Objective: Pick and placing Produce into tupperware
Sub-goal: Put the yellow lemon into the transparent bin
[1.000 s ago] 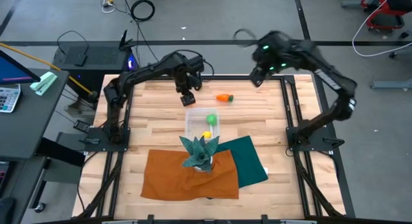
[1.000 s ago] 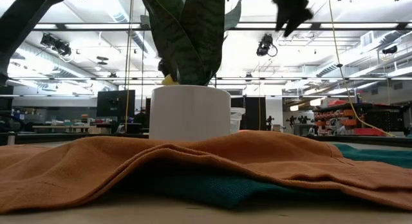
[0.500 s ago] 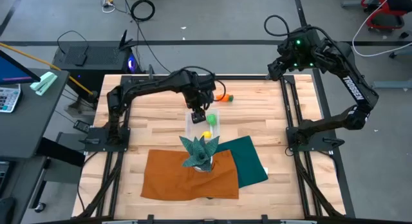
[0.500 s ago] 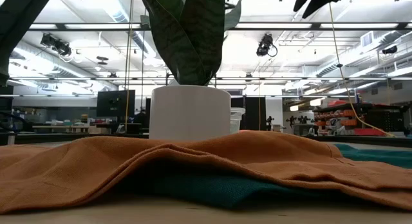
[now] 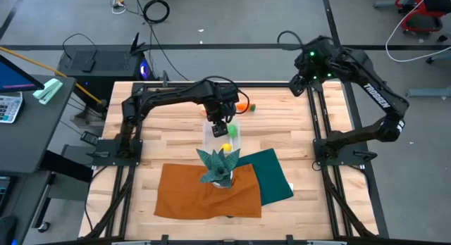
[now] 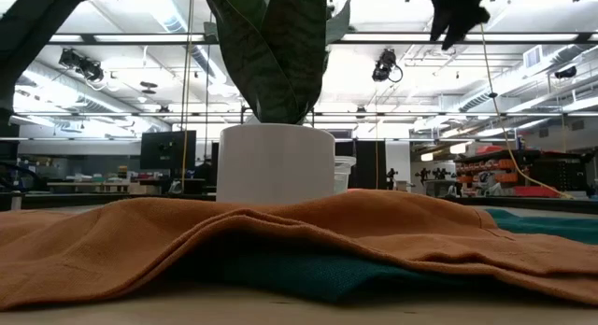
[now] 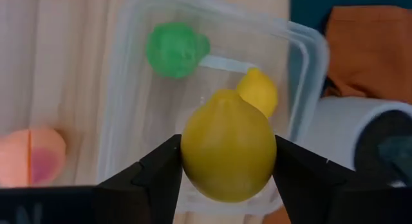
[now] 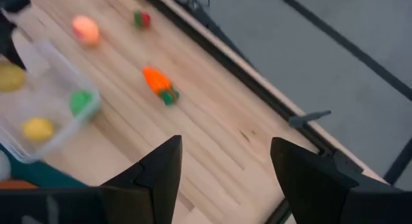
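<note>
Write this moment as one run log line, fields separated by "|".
left gripper: holds yellow lemon over container | right gripper: open, raised beyond table's far-right corner

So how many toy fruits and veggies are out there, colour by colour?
Yellow: 2 (yellow lemon, smaller yellow piece)
Green: 1 (green piece)
Orange: 1 (orange carrot)
Peach-pink: 1 (peach-pink piece)
Red: 1 (red piece)
Total: 6
</note>
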You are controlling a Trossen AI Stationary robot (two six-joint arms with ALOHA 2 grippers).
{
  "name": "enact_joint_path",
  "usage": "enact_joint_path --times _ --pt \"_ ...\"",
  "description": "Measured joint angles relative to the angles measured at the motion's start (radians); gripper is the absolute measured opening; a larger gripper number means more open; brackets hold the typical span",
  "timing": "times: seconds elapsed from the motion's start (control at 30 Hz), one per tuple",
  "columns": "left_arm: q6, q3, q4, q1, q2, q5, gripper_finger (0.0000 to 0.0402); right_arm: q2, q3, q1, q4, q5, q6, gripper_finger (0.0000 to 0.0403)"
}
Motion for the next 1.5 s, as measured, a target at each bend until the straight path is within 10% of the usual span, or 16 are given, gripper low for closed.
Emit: enact_joint_path --times 1.03,1.5 --pt "0.155 0.0 0.035 0.004 0.158 -0.114 0.0212 -0.113 -0.211 0.0 0.119 -0.01 0.051 0.0204" --pt "-0.184 0.0 0.046 -0.002 0.166 -0.272 0.0211 -0.145 -0.21 0.002 0.123 -0.008 0.087 0.0204"
